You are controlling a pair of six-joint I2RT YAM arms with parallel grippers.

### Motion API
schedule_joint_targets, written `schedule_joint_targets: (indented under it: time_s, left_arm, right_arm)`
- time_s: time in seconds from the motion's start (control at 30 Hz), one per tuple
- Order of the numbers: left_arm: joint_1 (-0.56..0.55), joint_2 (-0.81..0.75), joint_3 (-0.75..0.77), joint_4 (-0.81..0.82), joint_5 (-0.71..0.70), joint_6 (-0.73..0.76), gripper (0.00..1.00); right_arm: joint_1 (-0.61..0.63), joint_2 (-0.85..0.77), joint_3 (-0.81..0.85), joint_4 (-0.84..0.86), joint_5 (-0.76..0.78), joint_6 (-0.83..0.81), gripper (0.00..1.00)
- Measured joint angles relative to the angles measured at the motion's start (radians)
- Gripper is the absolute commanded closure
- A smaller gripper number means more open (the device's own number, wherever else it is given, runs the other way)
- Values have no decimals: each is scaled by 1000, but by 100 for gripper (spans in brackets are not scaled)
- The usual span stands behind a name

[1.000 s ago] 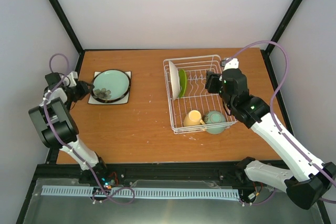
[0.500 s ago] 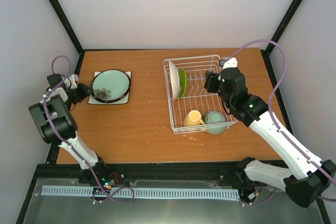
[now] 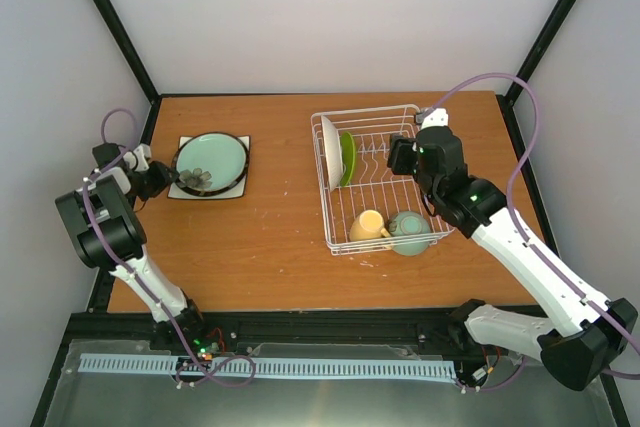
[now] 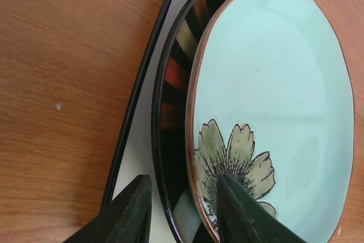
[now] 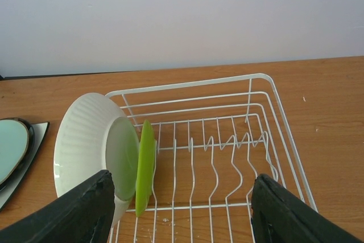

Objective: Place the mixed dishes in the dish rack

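The white wire dish rack [image 3: 420, 112] stands right of centre. In it a white ribbed plate with a pale green face [image 5: 91, 146] and a lime-green plate [image 5: 145, 166] stand upright on the left. A yellow mug [image 3: 368, 224] and a mint-green bowl [image 3: 409, 232] sit at its near end. On the left a pale flowered round plate lies on a dark round plate on a white square plate [image 3: 178, 192]. My left gripper [image 4: 182, 211] is open, one finger on each side of the round plates' near rims. My right gripper [image 5: 182, 209] is open and empty above the rack's prongs.
The stack of plates lies near the table's left edge [image 3: 150, 137]. The rack's right half [image 5: 227, 157] holds only bare prongs beyond the bowl. Black frame posts stand at the back corners. Bare wooden table [image 3: 280, 217] lies between the stack and the rack.
My right gripper has hardly moved. My left gripper has shifted a little at the plates' rims. The dishes have not moved.
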Motion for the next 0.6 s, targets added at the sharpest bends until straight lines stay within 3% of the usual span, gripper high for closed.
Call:
schedule_joint_targets:
  time_s: [0.23, 0.4, 0.6]
  left_arm:
    - [0, -10, -2, 2, -36, 3, 67]
    - [0, -78, -14, 9, -64, 3, 74]
    - [0, -95, -13, 26, -41, 6, 73]
  right_arm:
    - [0, 8, 6, 0, -1, -1, 35]
    - [0, 12, 11, 0, -8, -1, 35]
    - [0, 15, 13, 0, -12, 0, 35]
